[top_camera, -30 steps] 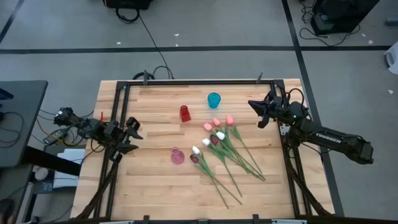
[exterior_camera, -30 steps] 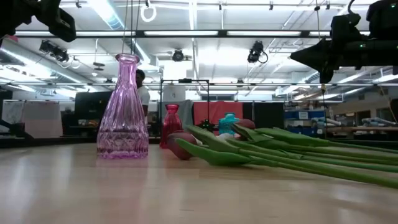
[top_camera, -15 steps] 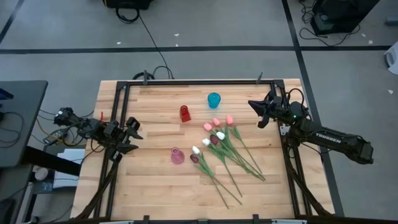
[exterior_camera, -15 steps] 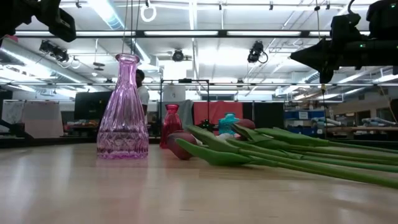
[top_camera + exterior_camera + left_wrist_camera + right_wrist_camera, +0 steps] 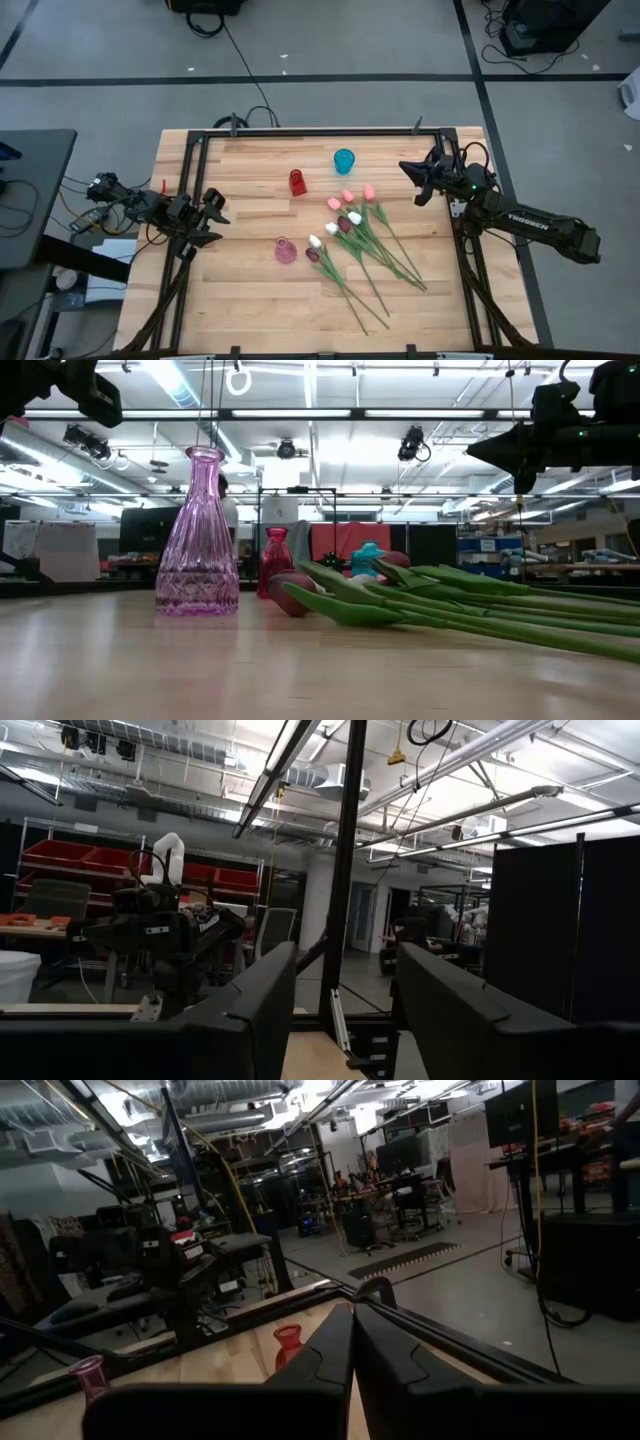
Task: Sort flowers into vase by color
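The tulips point(image 5: 360, 238) lie in a loose heap on the table right of centre, with pink, white and maroon heads toward the far left and green stems fanning to the near right; the low view shows their stems point(image 5: 470, 610) flat on the wood. A pink glass vase point(image 5: 286, 250) stands left of the heap, a red vase point(image 5: 298, 182) and a teal vase point(image 5: 344, 160) farther back. My left gripper point(image 5: 214, 216) hovers open at the table's left edge. My right gripper point(image 5: 403, 166) hangs shut above the far right part of the table, right of the flower heads.
A black metal frame point(image 5: 320, 131) runs around the table's far and side edges. Bare wood point(image 5: 240, 300) lies near and left of the pink vase. In the right wrist view the red vase point(image 5: 287, 1345) and pink vase point(image 5: 90, 1376) stand ahead of the shut fingers.
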Robot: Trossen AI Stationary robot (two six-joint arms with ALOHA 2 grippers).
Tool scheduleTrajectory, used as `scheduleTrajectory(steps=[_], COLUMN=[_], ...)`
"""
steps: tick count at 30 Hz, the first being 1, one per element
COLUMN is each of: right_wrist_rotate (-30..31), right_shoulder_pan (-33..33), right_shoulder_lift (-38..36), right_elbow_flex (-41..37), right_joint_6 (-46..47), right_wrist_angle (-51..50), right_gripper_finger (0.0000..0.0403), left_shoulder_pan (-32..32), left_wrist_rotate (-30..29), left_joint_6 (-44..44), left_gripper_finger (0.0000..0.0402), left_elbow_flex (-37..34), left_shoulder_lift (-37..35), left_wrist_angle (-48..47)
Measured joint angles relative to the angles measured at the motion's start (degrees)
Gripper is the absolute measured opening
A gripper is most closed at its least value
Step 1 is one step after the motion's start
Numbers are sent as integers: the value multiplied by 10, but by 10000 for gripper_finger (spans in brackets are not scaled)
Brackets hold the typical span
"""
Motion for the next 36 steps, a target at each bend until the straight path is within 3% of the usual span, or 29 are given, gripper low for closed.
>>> scheduleTrajectory(steps=[30,36], right_wrist_rotate=[0,0], right_shoulder_pan=[0,0], right_shoulder_lift=[0,0], right_elbow_flex=[0,0], right_joint_6=[0,0], right_wrist_angle=[0,0], right_gripper_finger=[23,23], left_shoulder_pan=[0,0], left_wrist_rotate=[0,10], left_joint_6=[30,-11], left_gripper_finger=[182,182], left_elbow_flex=[0,0], left_shoulder_lift=[0,0], left_wrist_angle=[0,6])
